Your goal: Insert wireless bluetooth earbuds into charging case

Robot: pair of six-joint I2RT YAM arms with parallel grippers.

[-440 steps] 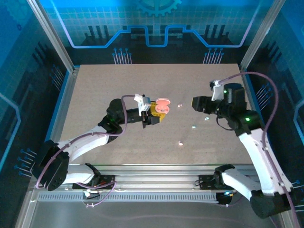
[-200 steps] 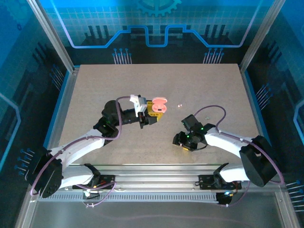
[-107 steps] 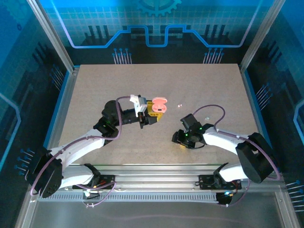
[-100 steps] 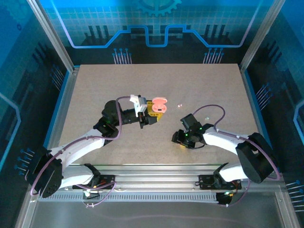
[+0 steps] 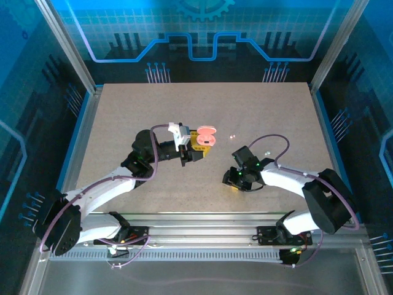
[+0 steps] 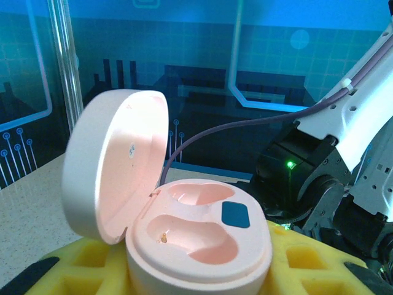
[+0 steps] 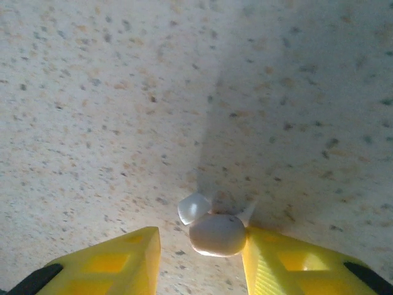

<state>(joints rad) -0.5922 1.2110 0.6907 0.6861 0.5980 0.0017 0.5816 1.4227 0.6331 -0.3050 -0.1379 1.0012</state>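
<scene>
A pink charging case [image 5: 207,136] with its lid [image 6: 116,160] up sits in my left gripper [image 5: 199,147], whose yellow fingers [image 6: 80,264] are shut on its base. Both wells in the case [image 6: 196,236] are empty. My right gripper [image 5: 236,184] is down on the table, pointing at the surface. In the right wrist view a pale earbud [image 7: 216,235] lies between the yellow fingertips [image 7: 270,258]. It touches the right one, and a gap is left to the other. My right gripper [image 7: 199,252] is still open around it.
Two more tiny earbuds lie on the speckled tabletop, one [image 5: 232,136] just right of the case and one [image 5: 267,152] behind my right arm. The right arm [image 6: 344,123] fills the space beyond the case. Metal frame rails [image 5: 184,221] edge the table.
The right gripper's jaws have narrowed around the earbud on the table, and the arm has come down a long way. The left arm and the case have not moved.
</scene>
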